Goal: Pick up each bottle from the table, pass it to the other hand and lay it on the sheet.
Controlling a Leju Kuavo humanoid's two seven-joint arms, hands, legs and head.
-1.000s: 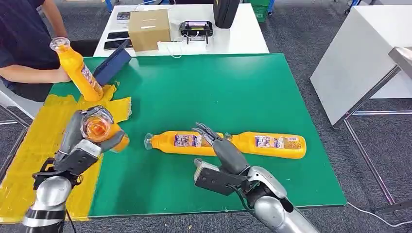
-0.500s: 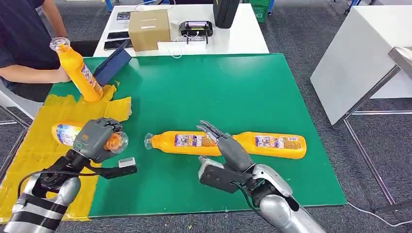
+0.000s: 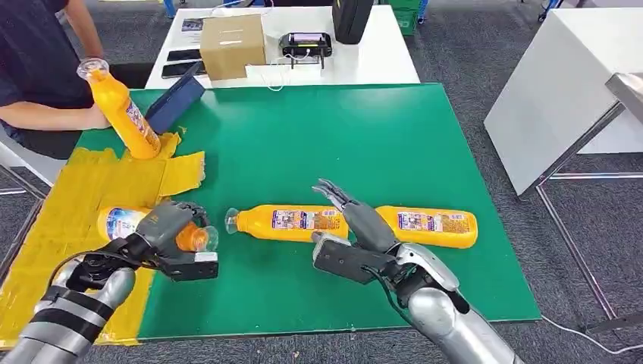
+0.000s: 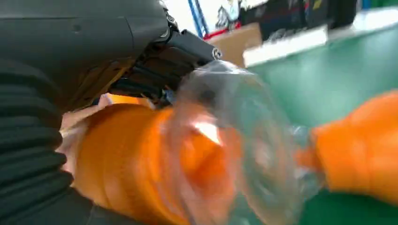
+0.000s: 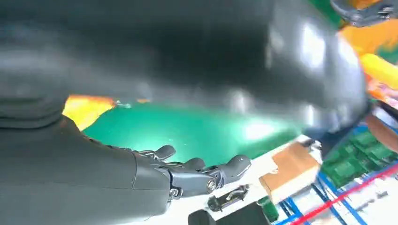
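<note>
A: Lower left of the frame, what has the left hand (image 3: 168, 231) got?

B: Its fingers wrap an orange bottle (image 3: 125, 222) lying across the yellow sheet (image 3: 45, 227), cap toward the green mat (image 3: 364, 136).

A: And the right hand (image 3: 356, 224)?

B: Lower centre, fingers spread, holding nothing. Below it two orange bottles (image 3: 288, 221) lie end to end, long axes left-right, so it's the nearer hand.

A: Farther back?

B: Upper left, a person (image 3: 38, 68) holds a tilted bottle (image 3: 121, 110).

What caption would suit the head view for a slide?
Left hand lays an orange bottle on the yellow sheet; right hand hovers open over two more.
</note>
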